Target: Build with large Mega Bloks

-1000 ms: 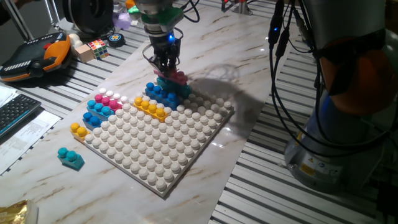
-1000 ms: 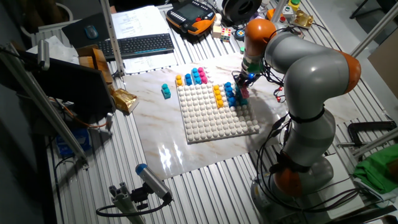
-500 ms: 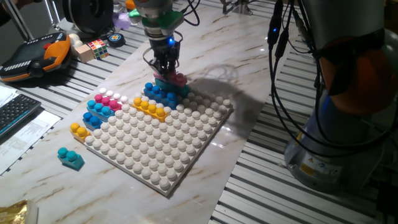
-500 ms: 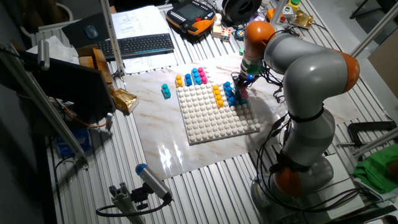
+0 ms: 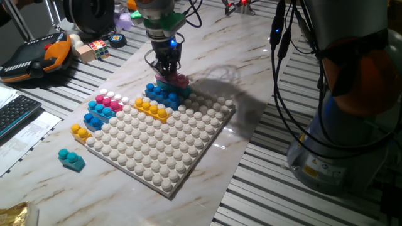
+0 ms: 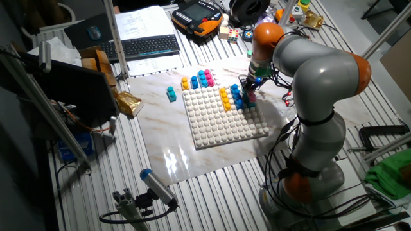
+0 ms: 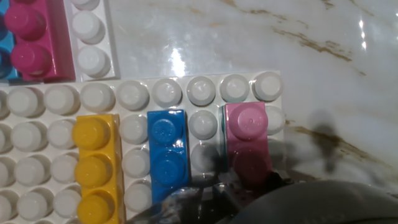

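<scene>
My gripper (image 5: 167, 71) hangs low over the far corner of the white baseplate (image 5: 163, 150), its fingers at the near end of a pink Mega Blok (image 5: 179, 80) that sits on a teal one (image 5: 184, 90). A blue brick (image 5: 159, 94) and a yellow-orange one (image 5: 152, 108) stand beside them. In the hand view the pink brick (image 7: 247, 134) runs under my blurred gripper (image 7: 242, 186), next to the blue (image 7: 166, 152) and yellow (image 7: 94, 165) bricks. The jaws are partly open. From the other side, the gripper (image 6: 249, 85) is over the same cluster.
Pink (image 5: 108, 100), light blue (image 5: 100, 111) and yellow-orange (image 5: 80, 132) bricks sit along the plate's left edge. A loose teal brick (image 5: 71, 159) lies on the marble beside it. A puzzle cube (image 5: 98, 48), teach pendant (image 5: 34, 56) and keyboard (image 5: 12, 113) lie farther left.
The gripper has moved slightly lower over the pink brick. The pink and teal bricks have moved slightly down with it; the others hold their places.
</scene>
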`<state>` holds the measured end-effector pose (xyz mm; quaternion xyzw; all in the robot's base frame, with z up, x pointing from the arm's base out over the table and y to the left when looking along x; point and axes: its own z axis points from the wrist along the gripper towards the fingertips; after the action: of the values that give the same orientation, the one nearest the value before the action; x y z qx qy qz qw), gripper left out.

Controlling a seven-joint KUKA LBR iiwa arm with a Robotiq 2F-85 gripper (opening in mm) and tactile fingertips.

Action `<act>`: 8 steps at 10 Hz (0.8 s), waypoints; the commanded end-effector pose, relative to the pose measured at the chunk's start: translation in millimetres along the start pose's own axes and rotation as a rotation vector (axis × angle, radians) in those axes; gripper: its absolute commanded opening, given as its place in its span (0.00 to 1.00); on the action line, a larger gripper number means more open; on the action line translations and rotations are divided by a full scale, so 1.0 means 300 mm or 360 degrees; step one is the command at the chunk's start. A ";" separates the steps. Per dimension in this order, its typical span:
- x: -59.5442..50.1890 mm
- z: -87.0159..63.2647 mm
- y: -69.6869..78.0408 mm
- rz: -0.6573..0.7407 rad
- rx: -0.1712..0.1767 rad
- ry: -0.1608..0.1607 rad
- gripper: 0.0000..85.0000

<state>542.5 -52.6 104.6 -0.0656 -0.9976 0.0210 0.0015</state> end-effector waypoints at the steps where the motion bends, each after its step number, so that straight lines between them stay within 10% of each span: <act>1: -0.001 -0.002 0.000 -0.0002 -0.0001 0.0010 0.01; 4: -0.003 -0.007 -0.001 -0.0002 -0.0003 0.0020 0.02; 8: -0.009 -0.017 -0.004 0.0022 -0.0011 0.0046 0.29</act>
<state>545.1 -53.9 109.8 -0.0727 -0.9971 0.0164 0.0150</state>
